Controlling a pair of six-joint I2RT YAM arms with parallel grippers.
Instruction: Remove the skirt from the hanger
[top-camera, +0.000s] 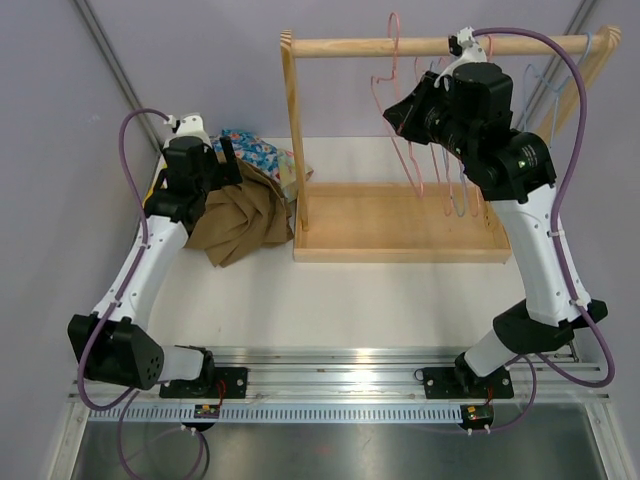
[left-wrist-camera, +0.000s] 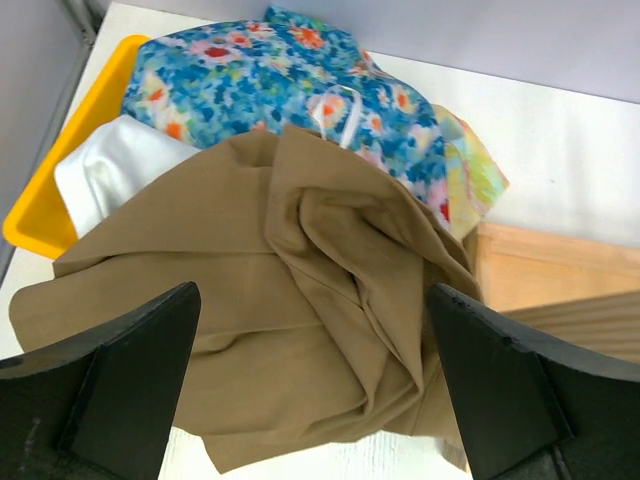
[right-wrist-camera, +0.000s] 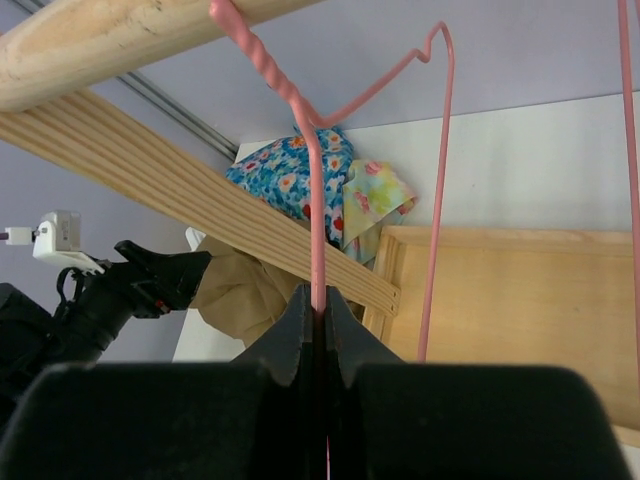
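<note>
Skirt of crumpled tan fabric (left-wrist-camera: 250, 270) lies heaped directly beneath the left gripper (left-wrist-camera: 312, 292), whose jaws stand spread wide and empty. A bunched ridge of folds runs between the jaws. The lower edge rests on the white worktop (left-wrist-camera: 560, 150).

Just beyond the skirt are a blue floral cloth (left-wrist-camera: 260, 70), a white cloth (left-wrist-camera: 110, 165) and a yellow plastic tray (left-wrist-camera: 60, 170).

The left arm is by far the nearer. Well off to its right, the right gripper (right-wrist-camera: 322, 300) is pressed together on a bare pink wire hanger (right-wrist-camera: 316, 200) hooked over the round wooden rail (right-wrist-camera: 100, 40).

Judgement: skirt is off, so lift clear. The right wrist view shows that pinch; the overhead view shows it too.
</note>
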